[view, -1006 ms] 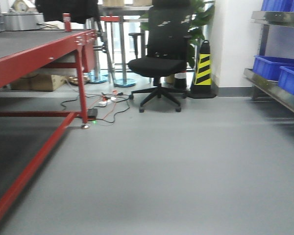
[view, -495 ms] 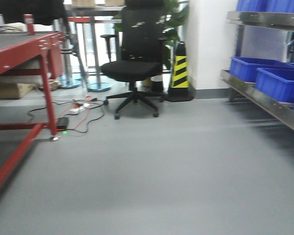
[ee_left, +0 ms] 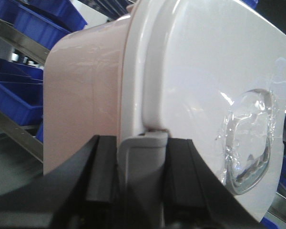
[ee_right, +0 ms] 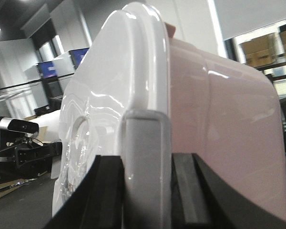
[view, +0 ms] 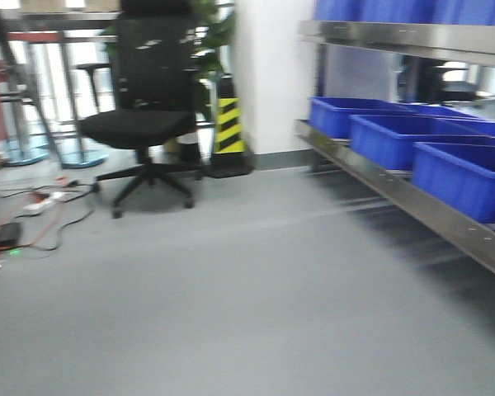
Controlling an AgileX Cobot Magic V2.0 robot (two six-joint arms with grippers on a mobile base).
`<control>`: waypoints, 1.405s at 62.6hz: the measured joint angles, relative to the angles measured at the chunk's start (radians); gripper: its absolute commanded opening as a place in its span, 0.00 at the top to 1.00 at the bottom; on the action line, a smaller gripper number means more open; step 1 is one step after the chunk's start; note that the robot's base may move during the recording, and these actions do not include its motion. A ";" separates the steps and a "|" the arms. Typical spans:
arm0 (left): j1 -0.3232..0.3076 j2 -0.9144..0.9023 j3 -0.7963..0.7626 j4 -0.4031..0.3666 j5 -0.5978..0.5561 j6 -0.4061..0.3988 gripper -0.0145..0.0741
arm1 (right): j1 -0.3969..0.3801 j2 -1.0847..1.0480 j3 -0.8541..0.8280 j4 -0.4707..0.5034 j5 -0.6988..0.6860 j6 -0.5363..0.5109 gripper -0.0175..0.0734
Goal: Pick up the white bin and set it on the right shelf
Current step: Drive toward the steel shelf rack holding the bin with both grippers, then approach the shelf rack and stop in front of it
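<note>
The left gripper (ee_left: 143,160) and right gripper (ee_right: 147,179) each clamp grey latches (ee_left: 143,143) of the pale pinkish-white lidded plastic bin (ee_left: 81,95), which fills both wrist frames (shiny stainless-steel shelf (view: 396,37) at the front frame's right)

This is looking like a warehouse-style workroom: a stainless-steel rack (view: 396,35) is carrying blue crates (view: 466,177) at three o'clock, a black office chair (view: 140,128) and a striped warning cone (view: 228,124) are standing at eleven, and cables (view: 45,202) are trailing over the grey floor (view: 247,305) at nine.
</note>
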 measured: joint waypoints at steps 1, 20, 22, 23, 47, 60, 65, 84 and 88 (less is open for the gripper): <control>0.000 0.000 0.000 0.000 0.000 0.000 0.97 | 0.000 0.000 0.000 0.000 0.000 0.000 0.71; 0.000 0.000 0.000 0.001 0.000 0.000 0.97 | 0.000 0.000 0.000 0.000 0.000 0.000 0.71; 0.000 0.000 0.000 0.001 0.000 0.000 0.97 | 0.000 0.000 0.000 0.000 0.000 0.000 0.71; 0.000 0.000 0.000 0.001 0.000 0.000 0.97 | 0.000 0.000 0.000 0.000 0.000 0.000 0.71; 0.000 0.000 0.000 0.001 0.000 0.000 0.97 | 0.000 0.000 0.000 0.000 0.000 0.000 0.71; 0.000 0.000 0.000 0.001 0.000 0.000 0.97 | 0.000 0.000 0.000 0.000 0.000 0.000 0.71; 0.000 0.000 0.000 0.001 0.000 0.000 0.97 | 0.000 0.000 0.000 0.000 0.000 0.000 0.71; 0.000 0.000 0.000 0.001 0.000 0.000 0.97 | 0.000 0.000 0.000 0.000 0.000 0.000 0.71; 0.000 0.000 0.000 0.001 0.000 0.000 0.97 | 0.000 0.000 0.000 0.000 0.000 0.000 0.71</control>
